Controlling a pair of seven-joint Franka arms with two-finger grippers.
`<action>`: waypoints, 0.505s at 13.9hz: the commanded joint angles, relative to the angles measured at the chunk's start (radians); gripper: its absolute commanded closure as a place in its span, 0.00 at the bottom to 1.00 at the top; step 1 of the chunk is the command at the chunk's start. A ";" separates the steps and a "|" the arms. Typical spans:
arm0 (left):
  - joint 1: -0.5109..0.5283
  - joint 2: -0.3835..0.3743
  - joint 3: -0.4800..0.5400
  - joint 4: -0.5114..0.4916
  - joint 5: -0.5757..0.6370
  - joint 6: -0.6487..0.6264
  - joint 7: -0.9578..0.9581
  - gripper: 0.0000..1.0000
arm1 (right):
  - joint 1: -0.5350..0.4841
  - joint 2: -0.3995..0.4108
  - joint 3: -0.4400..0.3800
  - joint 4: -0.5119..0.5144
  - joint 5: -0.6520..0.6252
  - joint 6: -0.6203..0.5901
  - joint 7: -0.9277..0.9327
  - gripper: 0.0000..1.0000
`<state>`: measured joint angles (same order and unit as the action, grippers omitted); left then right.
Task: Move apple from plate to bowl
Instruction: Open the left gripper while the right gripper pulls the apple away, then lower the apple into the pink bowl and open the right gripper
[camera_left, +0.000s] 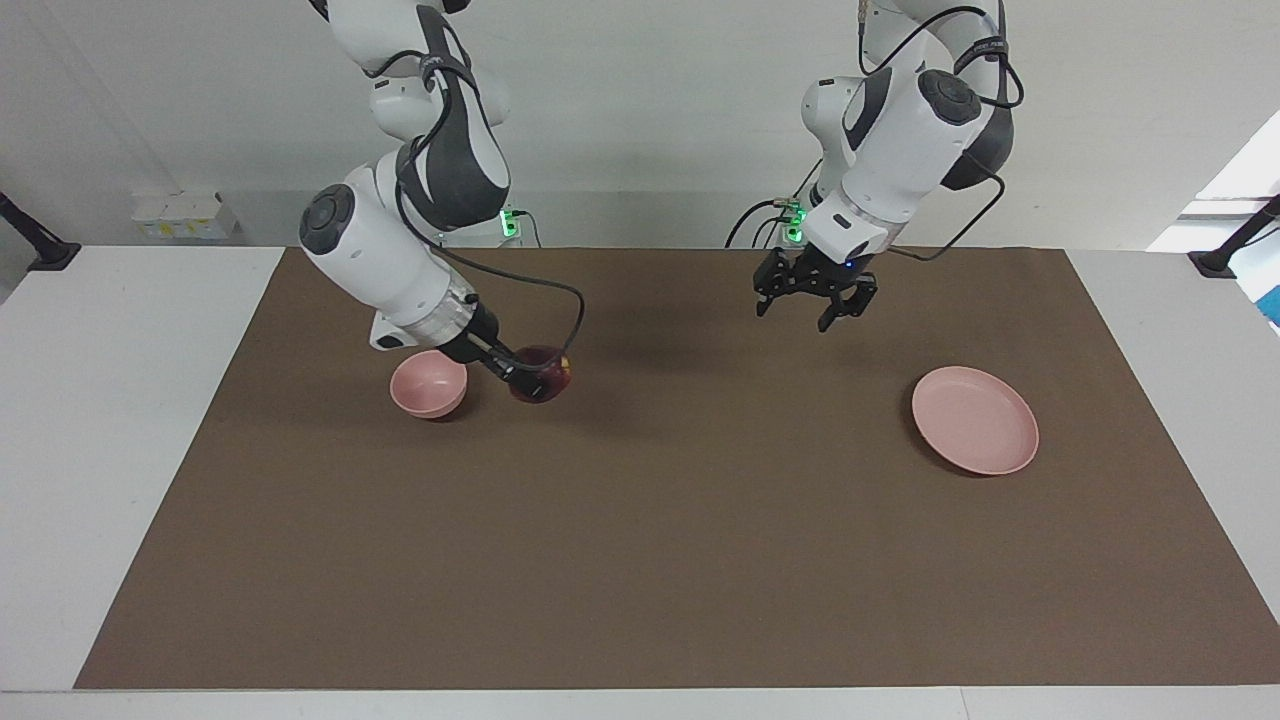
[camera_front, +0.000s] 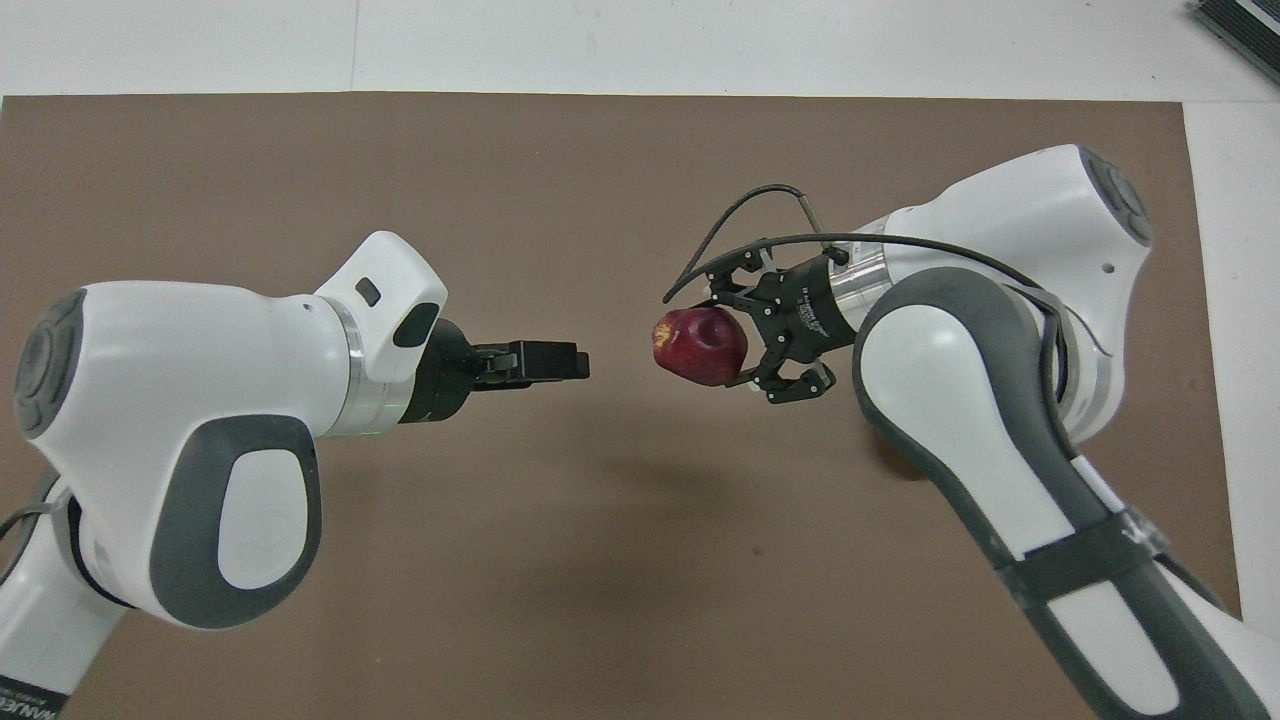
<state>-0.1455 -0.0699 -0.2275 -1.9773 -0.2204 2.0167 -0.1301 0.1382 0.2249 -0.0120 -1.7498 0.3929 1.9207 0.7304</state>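
A: What furniture is in the room?

B: I see one white table (camera_left: 130, 420). A large brown mat (camera_left: 660, 540) covers most of its top, and white margins stay bare beside the mat at both ends.

A: And around the table?

B: A plain white wall (camera_left: 660, 120) rises at the table's edge. At the foot of the wall, near one corner of the mat, stands a small white box (camera_left: 183, 214). Two black clamps (camera_left: 38, 243) grip the table's edge at its corners.

A: How is the light?

B: It is even and soft. Near one table corner, a bright opening (camera_left: 1243, 170) shines.
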 joint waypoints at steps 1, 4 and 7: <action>0.040 0.005 -0.006 0.041 0.110 -0.062 0.000 0.00 | -0.069 -0.048 0.009 -0.092 -0.096 -0.003 -0.167 1.00; 0.067 0.027 -0.006 0.089 0.217 -0.104 0.001 0.00 | -0.097 -0.087 0.009 -0.206 -0.233 0.032 -0.229 1.00; 0.089 0.039 -0.004 0.158 0.243 -0.163 0.049 0.00 | -0.109 -0.166 0.009 -0.377 -0.302 0.147 -0.285 1.00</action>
<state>-0.0816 -0.0578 -0.2249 -1.8938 -0.0069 1.9173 -0.1152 0.0438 0.1651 -0.0138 -1.9703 0.1399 1.9885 0.4919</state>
